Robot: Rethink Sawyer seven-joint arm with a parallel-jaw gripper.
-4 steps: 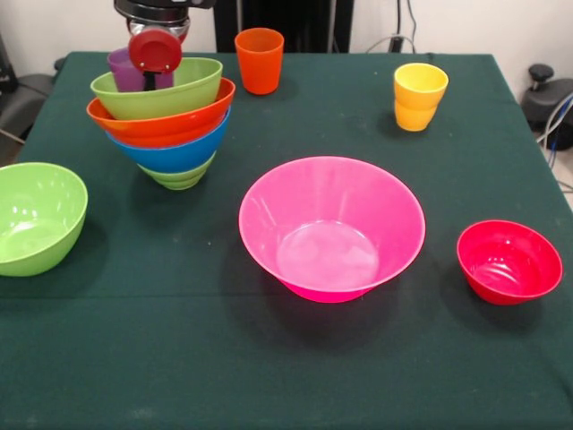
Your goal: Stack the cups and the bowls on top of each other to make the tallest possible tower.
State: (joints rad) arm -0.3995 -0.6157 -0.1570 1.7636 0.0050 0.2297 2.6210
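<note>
My gripper (pixel 154 55) hangs at the far left of the bench (pixel 269 358), its dark body cut off at the top edge and a round red disc facing forward; I cannot tell how it is set. It sits right over the translucent purple plastic tumbler (pixel 121 67), which stands inside the top of the tower (pixel 166 121). That tower nests, from the top down, a lime green glossy bowl (pixel 179 94), an orange bowl (pixel 161 125), a blue bowl (pixel 175 154) and another lime green bowl (pixel 179 175) at the base, leaning slightly. Just beyond it to the right stands the orange plastic tumbler (pixel 260 59), and farther right the yellow plastic tumbler (pixel 419 95). Nearer the front, a loose lime green bowl (pixel 36 218) lies at the left edge, the large pink bowl (pixel 331 228) sits mid-bench, and the small red bowl (pixel 508 262) rests at the right, all upright and apart.
</note>
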